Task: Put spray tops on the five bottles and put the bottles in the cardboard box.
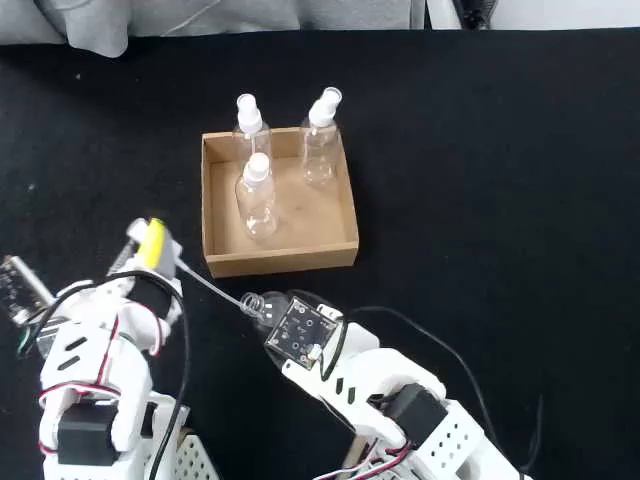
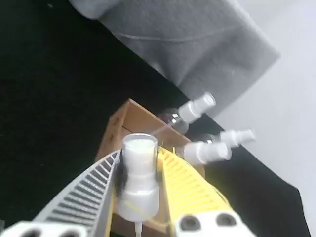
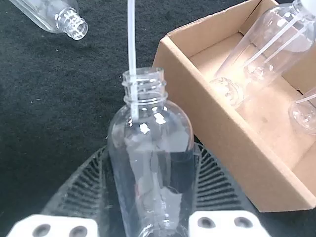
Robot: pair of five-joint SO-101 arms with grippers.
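Black cloth table [image 1: 500, 200], grey fabric [image 1: 90, 25] at its far edge, cardboard box [image 1: 280, 262] holding three capped bottles [image 1: 257, 195], spare bottle [image 3: 49, 15] lying nearby (uncapped), left gripper [image 2: 138, 165] clamped on a spray top [image 2: 139, 148], its tube [image 3: 131, 49] dipping into the clear bottle [image 3: 148, 128] clasped by the right gripper [image 3: 150, 155], just before the box.

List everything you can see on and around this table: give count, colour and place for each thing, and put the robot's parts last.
cardboard box: one, brown, mid-table
capped bottles: three, clear with white spray tops, in the cardboard box
open bottle: one, clear, held in the right gripper, near the box
spare bottle: one, clear, uncapped, lying on the table cover
spray top: one, white, in the left gripper, its tube inside the open bottle's mouth
table cover: one, black
grey cloth: one, far table edge
left gripper: grey and yellow, shut on the spray top
right gripper: dark, shut on the open bottle
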